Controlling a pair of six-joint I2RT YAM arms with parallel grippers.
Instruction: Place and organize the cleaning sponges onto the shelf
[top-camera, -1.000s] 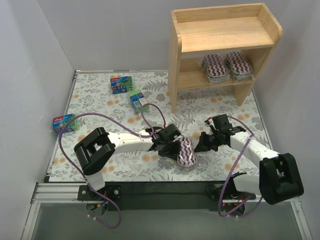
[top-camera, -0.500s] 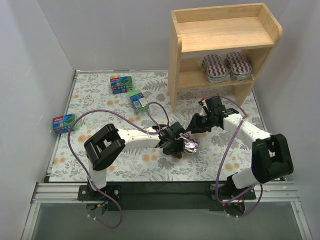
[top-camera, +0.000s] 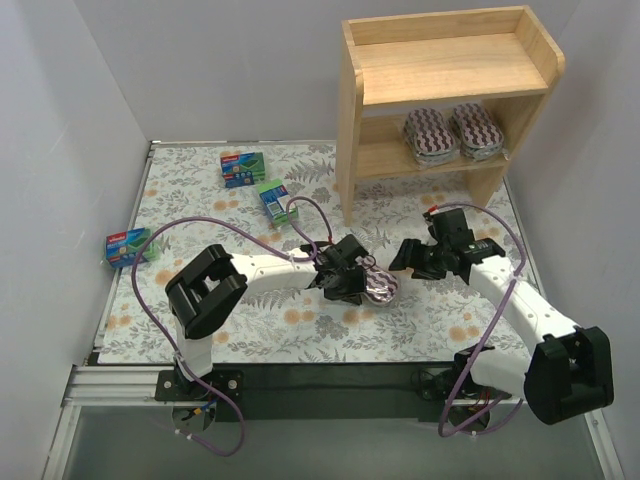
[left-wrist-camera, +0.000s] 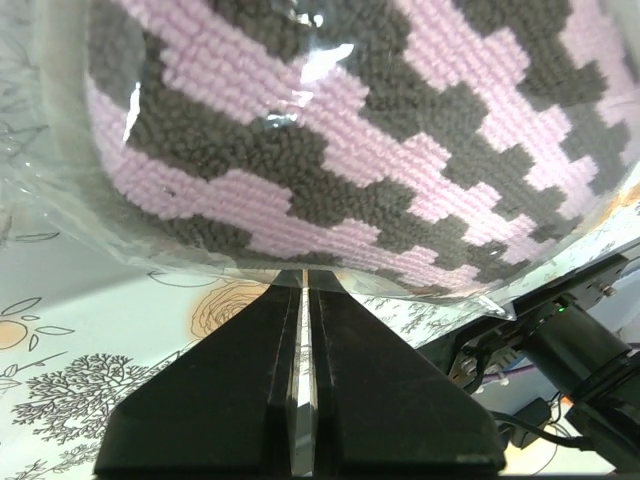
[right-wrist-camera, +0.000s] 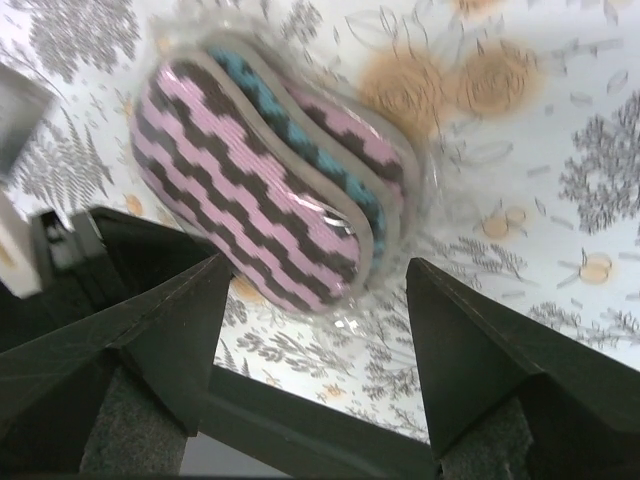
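Observation:
A pink-and-dark-grey striped oval cleaning sponge (top-camera: 379, 289) in clear wrap hangs just above the floral mat. My left gripper (top-camera: 360, 284) is shut on the edge of its wrap; in the left wrist view the pad (left-wrist-camera: 350, 140) fills the top and the left gripper (left-wrist-camera: 303, 282) pinches the film. Just right of the pad, my right gripper (top-camera: 404, 259) is open. In its wrist view the pad (right-wrist-camera: 260, 185) lies just ahead of the right gripper (right-wrist-camera: 318, 300), untouched. The wooden shelf (top-camera: 450, 70) at the back right holds two striped pads (top-camera: 432, 135) (top-camera: 476, 130) on its lower tier.
Three green sponge packs lie on the mat's left side: one (top-camera: 243, 169) at the back, one (top-camera: 276, 201) near the shelf's left leg, one (top-camera: 128, 246) at the left edge. Purple cables loop over both arms. White walls close the sides.
My right gripper has opened from shut and pulled back a little to the right of the pad. The left gripper has carried the pad slightly away from the near edge.

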